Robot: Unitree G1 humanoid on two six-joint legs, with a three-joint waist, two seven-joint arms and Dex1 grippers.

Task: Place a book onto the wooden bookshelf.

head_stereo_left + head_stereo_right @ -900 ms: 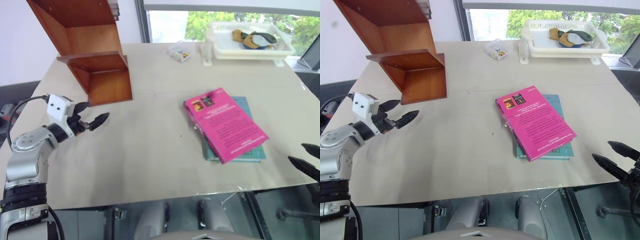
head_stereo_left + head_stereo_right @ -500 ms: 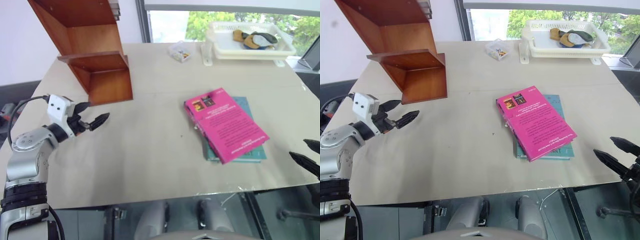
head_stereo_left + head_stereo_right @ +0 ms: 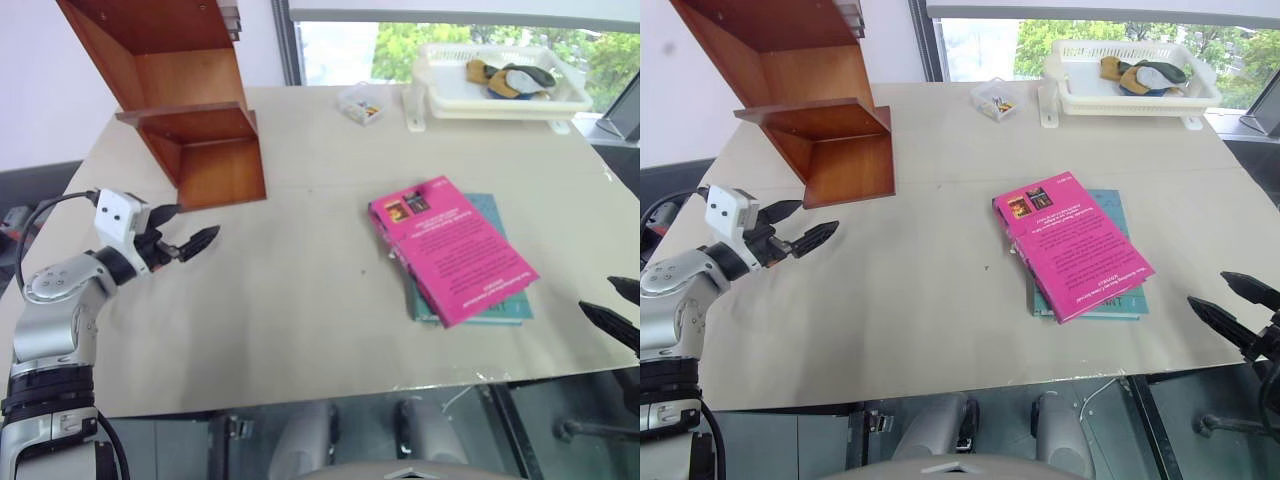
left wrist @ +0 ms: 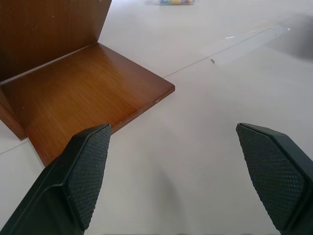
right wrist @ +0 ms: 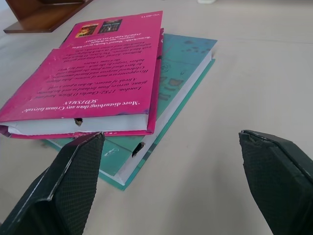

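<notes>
The pink book [image 3: 452, 247] lies flat on top of a teal-green book [image 3: 497, 300], right of the table's middle; its white page edges [image 5: 78, 125] face my right gripper. The wooden bookshelf [image 3: 190, 110] stands at the table's far left, and its bottom board [image 4: 83, 93] lies just ahead of my left gripper. My left gripper [image 3: 185, 228] hovers open and empty in front of the shelf's lowest compartment. My right gripper [image 3: 1235, 305] is open and empty at the table's near right edge, a short way from the books.
A white plastic basket [image 3: 500, 95] with cloth items stands at the far right edge by the window. A small clear box [image 3: 358, 104] of coloured bits sits beside it. Bare tabletop [image 3: 300, 270] separates shelf and books.
My right gripper has barely moved. The left gripper, the books and the shelf have stayed put.
</notes>
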